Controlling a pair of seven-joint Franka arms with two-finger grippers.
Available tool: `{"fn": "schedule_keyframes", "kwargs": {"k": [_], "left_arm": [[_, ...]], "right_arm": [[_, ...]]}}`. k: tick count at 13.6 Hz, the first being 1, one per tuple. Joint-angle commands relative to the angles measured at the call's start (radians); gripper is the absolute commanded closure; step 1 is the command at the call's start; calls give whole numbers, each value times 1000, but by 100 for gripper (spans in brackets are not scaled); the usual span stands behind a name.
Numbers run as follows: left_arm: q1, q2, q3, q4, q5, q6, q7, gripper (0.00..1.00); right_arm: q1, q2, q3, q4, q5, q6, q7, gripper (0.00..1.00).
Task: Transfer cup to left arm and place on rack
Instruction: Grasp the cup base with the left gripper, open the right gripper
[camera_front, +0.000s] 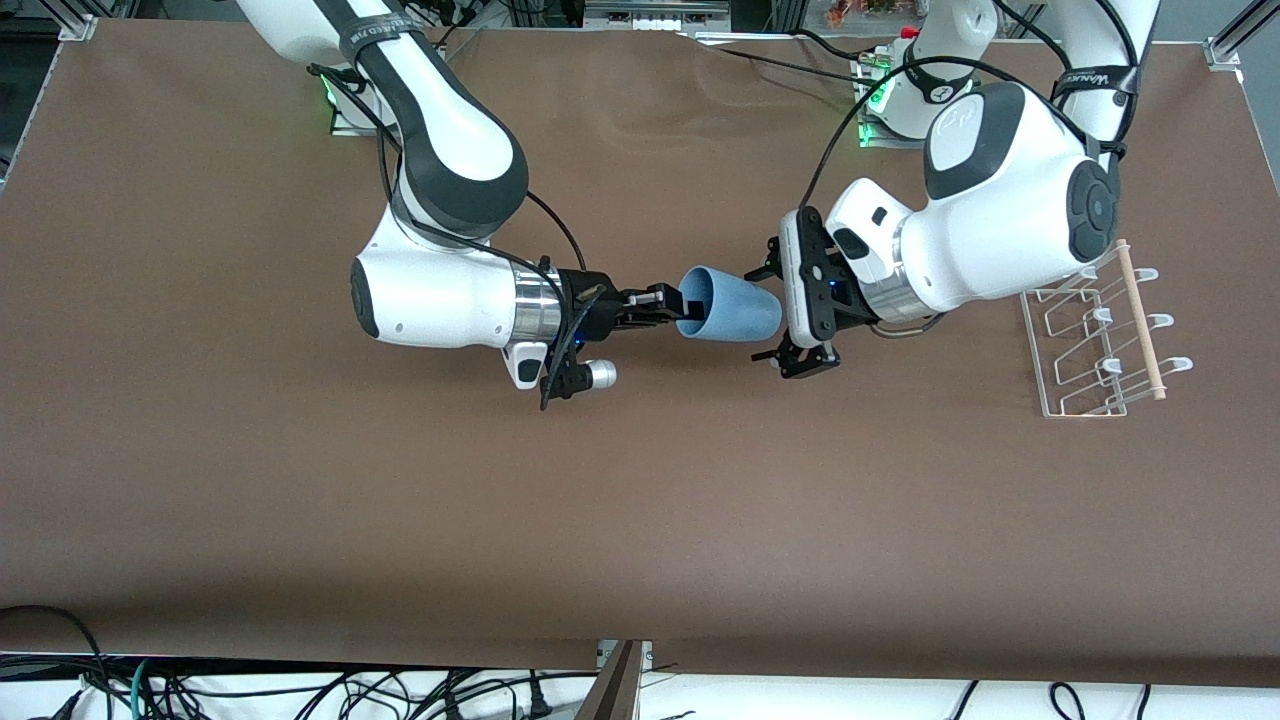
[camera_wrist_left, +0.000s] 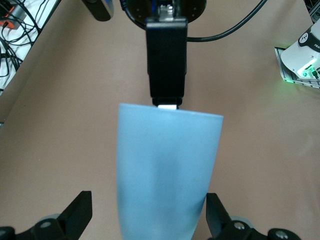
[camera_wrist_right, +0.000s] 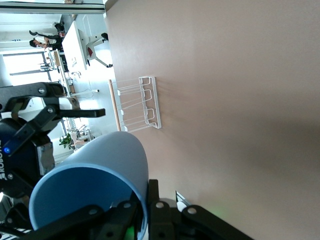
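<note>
Jaws first: my right gripper (camera_front: 668, 300) is clamped on the rim of the cup (camera_front: 728, 304), one finger inside the mouth, one outside on the wall, w/ the cup held sideways in the air over the middle of the bench (camera_front: 640, 520). My left gripper (camera_front: 800, 318) has its jaws spread wide, one finger each side of the cup's closed base end, not touching yet as far as I can tell; in the left wrist view the fingertips (camera_wrist_left: 80, 210) flank the blue body w/ a little gap on both sides.

Cup's mouth faces the right arm's end of the bench, base points into my left jaws. The rack (camera_front: 1100, 335) stands apart toward the left arm's end, beside the left arm (camera_front: 1000, 200), wooden dowel (camera_front: 1140, 320) across its loops.

Handling, my guess: small plastic tumbler, so light, fairly stiff but thin wall could flex if squeezed hard. Surface looks smooth and matte, tapered too, so a pinch near the narrow base may slide off toward the end. Better to take it further up the body, approx mid-wall, where there's more to bear on, and clear of the right fingers at the rim. Moderate squeeze, no need for more. Not fragile; a drop would likely just roll it away
</note>
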Motion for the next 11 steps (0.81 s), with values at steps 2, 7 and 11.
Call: {"fn": "schedule_keyframes", "kwargs": {"k": [2, 7, 11], "left_arm": [[-13, 10, 10, 12, -26, -21, 36, 0], [-13, 12, 10, 7, -27, -30, 96, 65], [-9, 12, 10, 9, -27, -30, 96, 90]], "right_arm": [[-1, 11, 8, 34, 20, -4, 1, 100], [-8, 3, 7, 34, 20, -17, 1, 100], [-9, 3, 7, 34, 20, -17, 1, 100]]}}
